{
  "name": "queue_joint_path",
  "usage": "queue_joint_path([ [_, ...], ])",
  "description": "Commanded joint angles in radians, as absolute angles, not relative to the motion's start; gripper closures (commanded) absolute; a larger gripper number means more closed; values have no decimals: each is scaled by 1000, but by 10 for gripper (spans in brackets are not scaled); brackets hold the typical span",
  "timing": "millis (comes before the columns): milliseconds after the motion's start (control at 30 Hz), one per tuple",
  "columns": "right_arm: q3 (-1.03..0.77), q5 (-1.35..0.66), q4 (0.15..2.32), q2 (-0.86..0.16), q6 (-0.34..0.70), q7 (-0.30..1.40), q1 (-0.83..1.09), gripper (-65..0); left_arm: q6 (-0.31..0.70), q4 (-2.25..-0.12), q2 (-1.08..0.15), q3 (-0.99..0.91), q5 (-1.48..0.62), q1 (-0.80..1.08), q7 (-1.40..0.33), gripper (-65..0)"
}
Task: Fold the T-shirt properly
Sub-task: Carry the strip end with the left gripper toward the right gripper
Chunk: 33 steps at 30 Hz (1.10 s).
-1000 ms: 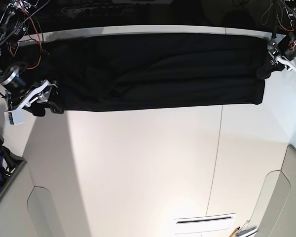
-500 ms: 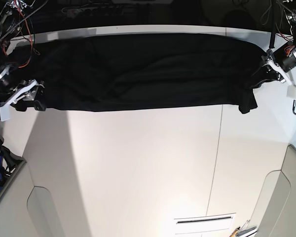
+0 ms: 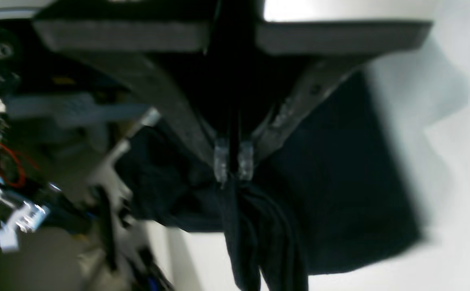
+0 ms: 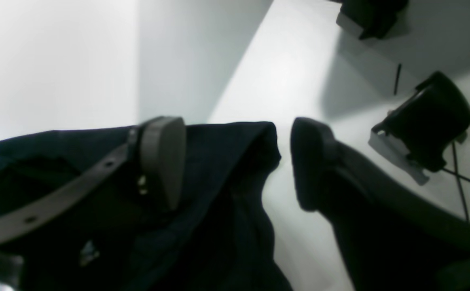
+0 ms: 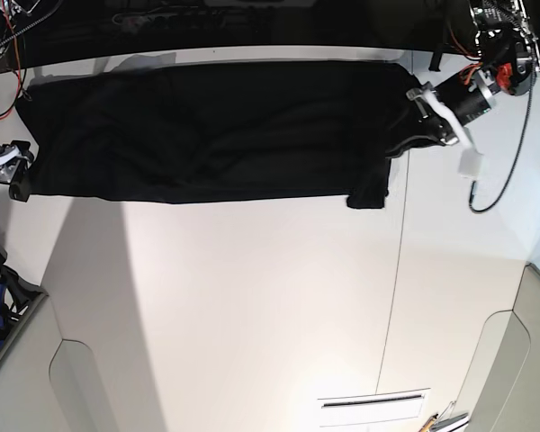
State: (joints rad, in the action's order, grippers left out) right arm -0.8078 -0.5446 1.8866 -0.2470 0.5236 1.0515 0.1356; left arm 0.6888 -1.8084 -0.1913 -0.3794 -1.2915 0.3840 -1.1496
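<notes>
The black T-shirt (image 5: pixel 216 126) lies stretched in a long band along the far side of the white table (image 5: pixel 252 297). At the right of the base view my left gripper (image 5: pixel 420 121) is shut on the shirt's right end, which is bunched, lifted and drooping to a hanging corner. In the left wrist view the fingertips (image 3: pixel 221 161) pinch a gathered fold of the T-shirt (image 3: pixel 340 182). My right gripper (image 5: pixel 13 175) is open at the shirt's left end. In the right wrist view the right gripper (image 4: pixel 235 161) straddles the edge of the T-shirt (image 4: pixel 219 226), one finger over the cloth and the other over bare table.
A seam (image 5: pixel 398 270) runs down the table right of centre. A white slotted plate (image 5: pixel 373 407) sits near the front edge. Black-and-white devices (image 4: pixel 425 125) with thin cables stand on the table beyond the right gripper. Cables and dark gear line the back edge.
My left gripper has carried the shirt's right end leftward, shortening the band. My right gripper has drawn back to the left, off the shirt's left end, still open.
</notes>
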Motion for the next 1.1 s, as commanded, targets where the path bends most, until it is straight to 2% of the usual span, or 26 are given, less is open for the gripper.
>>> queue_joint_path([
  [0, -814, -553, 1905, -266, 520, 1029, 128, -403, 698, -1827, -187, -351, -1306, 370, -1118, 0],
  [600, -814, -506, 1905, -266, 493, 1028, 128, -403, 691, -1827, -39, 54, -1013, 215, -1006, 0],
  [1067, -814, -528, 1905, -266, 493, 1029, 128, -403, 689, -1826, -28, 93, -969, 197, -961, 0],
])
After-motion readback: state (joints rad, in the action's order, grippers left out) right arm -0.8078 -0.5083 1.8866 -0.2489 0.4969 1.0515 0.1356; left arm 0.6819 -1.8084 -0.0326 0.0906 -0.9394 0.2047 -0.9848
